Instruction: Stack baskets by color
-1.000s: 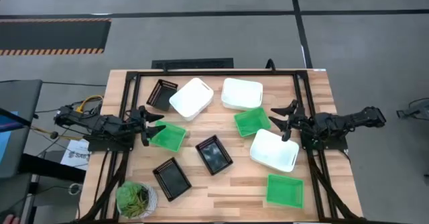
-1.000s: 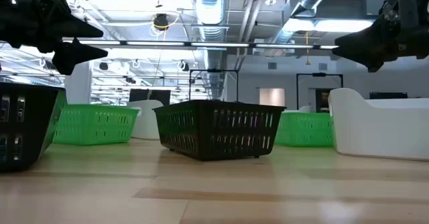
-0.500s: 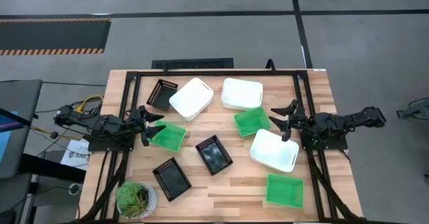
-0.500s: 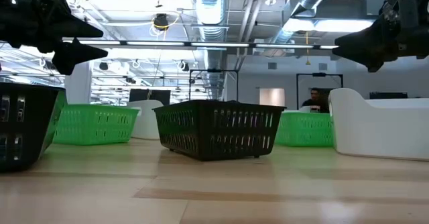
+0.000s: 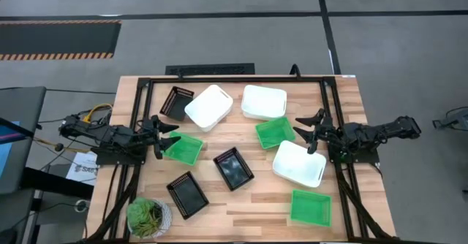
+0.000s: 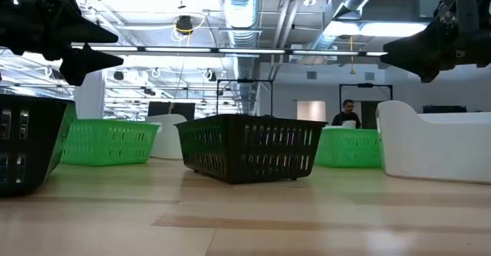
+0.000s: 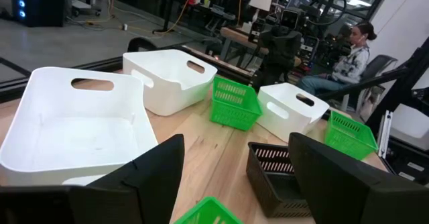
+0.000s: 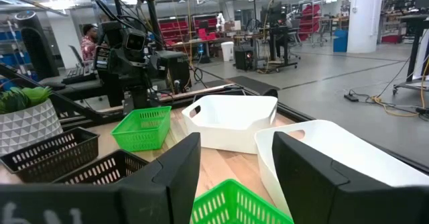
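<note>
Nine baskets (image 5: 298, 164) are lying unstacked, scattered across the desk (image 5: 241, 204); both the left end effector (image 5: 167, 135) and right end effector (image 5: 311, 131) are hovering with fingers apart, gripping nothing, presumably awaiting a first pick

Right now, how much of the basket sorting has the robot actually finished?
Nothing looks stacked yet: the white baskets, green baskets and black baskets all lie singly across the table. The left gripper and right gripper hover open and empty. All three stacks remain to be made.
</note>
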Motion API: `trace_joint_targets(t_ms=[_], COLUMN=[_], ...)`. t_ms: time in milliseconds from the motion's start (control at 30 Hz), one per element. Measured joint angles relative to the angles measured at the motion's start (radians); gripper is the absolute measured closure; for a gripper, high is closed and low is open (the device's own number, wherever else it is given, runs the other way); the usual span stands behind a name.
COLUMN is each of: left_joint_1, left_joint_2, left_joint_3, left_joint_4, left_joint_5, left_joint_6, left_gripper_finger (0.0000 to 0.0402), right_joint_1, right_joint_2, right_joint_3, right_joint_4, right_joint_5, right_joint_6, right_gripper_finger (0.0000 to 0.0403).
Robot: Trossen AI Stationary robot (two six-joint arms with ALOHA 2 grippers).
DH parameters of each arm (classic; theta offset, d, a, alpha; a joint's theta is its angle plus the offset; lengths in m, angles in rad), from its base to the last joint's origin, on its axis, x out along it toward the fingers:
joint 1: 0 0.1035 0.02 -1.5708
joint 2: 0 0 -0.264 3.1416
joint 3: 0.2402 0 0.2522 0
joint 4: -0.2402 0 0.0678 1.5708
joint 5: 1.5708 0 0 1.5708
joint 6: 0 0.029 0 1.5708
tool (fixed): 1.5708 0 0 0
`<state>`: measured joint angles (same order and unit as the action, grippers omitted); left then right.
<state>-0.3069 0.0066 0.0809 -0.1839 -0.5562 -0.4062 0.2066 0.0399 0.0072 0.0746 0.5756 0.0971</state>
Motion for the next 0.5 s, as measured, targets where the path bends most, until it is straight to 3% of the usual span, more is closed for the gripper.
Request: trace_joint_targets(t_ms=[500], left_joint_1=[0.0], left_joint_2=[0.0], left_joint_3=[-0.001], left_joint_4=[0.013], left_joint_5=[0.001], left_joint_6=[0.0], left_gripper_finger=[0.0145], right_joint_1=[0.0], right_joint_2=[0.0], right_joint_3=[0.0], right_joint_4=[0.0], right_joint_5=[0.0], right_joint_6=[-0.014], right_gripper_finger=[0.0191])
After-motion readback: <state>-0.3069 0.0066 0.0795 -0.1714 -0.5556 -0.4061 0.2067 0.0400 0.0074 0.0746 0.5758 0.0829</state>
